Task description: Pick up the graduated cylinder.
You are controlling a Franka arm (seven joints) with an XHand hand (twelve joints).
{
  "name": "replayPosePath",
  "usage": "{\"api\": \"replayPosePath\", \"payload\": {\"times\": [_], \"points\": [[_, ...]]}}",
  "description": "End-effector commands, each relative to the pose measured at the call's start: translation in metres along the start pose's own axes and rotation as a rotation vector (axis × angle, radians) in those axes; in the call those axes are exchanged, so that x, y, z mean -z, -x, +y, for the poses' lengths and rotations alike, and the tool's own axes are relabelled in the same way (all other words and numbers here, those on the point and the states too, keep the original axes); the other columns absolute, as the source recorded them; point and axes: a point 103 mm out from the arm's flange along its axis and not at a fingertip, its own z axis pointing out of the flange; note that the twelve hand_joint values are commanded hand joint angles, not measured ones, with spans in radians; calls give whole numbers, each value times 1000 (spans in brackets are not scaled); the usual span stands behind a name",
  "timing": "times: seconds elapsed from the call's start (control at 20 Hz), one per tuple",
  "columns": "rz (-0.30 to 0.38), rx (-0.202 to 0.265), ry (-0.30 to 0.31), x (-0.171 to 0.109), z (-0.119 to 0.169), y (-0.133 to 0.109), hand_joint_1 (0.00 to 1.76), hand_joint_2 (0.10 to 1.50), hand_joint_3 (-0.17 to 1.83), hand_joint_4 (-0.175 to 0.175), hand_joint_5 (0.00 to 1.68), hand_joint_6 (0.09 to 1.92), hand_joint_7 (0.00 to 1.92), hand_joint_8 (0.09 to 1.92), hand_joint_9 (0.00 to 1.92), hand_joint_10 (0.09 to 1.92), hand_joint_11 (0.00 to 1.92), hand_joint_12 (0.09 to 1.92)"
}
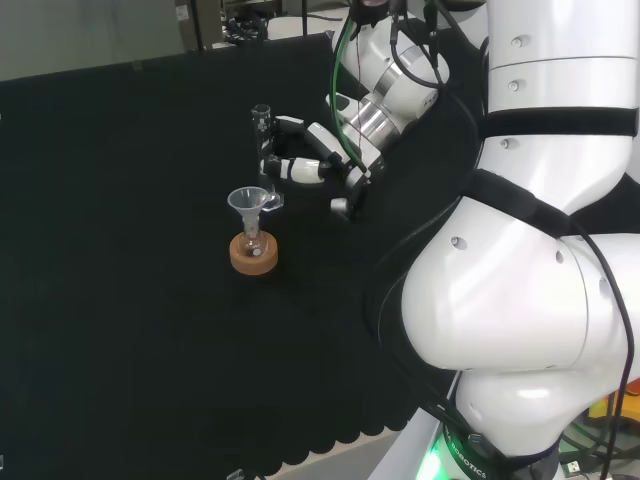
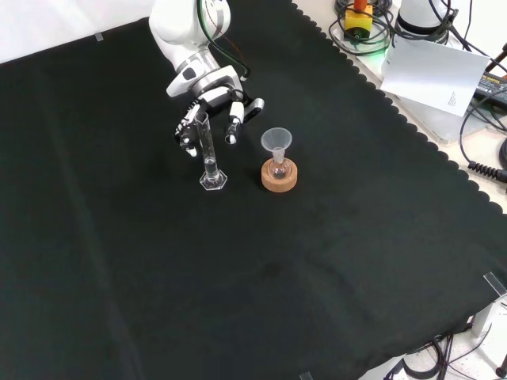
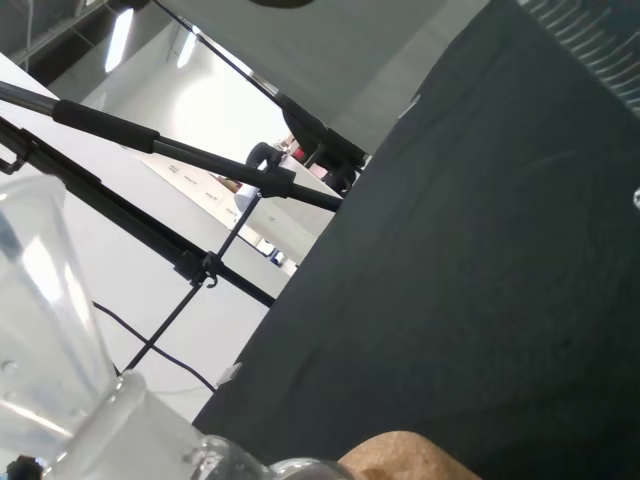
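The black cloth (image 2: 333,261) covers the bench. The white arm (image 1: 540,300) reaches over it. The hand (image 2: 207,107) is at the tall glass tube (image 2: 208,154), fingers (image 2: 188,134) bent on both sides of its top; whether they touch is unclear. The tube stands upright on the cloth, just left of the cork ring (image 2: 280,177) in the front view. A small flask (image 2: 278,168) with a funnel (image 2: 276,141) sits in the ring.
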Motion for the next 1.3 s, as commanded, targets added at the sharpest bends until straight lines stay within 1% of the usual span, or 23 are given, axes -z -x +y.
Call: {"api": "replayPosePath", "payload": {"times": [0.05,0.25,0.65,1.05,1.3], "points": [[34,8,14,-7,3,1,955,1008,-175,-15,485,87,465,594,705,501,420,1278],[45,12,24,-10,5,2,961,1007,-175,-11,494,87,476,592,711,499,424,1276],[66,3,43,-15,6,8,972,1010,-175,-3,518,87,490,588,719,494,430,1273],[86,6,61,-20,10,8,1002,1028,-175,7,591,87,527,575,760,484,475,1253],[94,4,72,-22,11,8,1008,1035,-175,10,608,87,538,564,774,467,490,1235]]}}
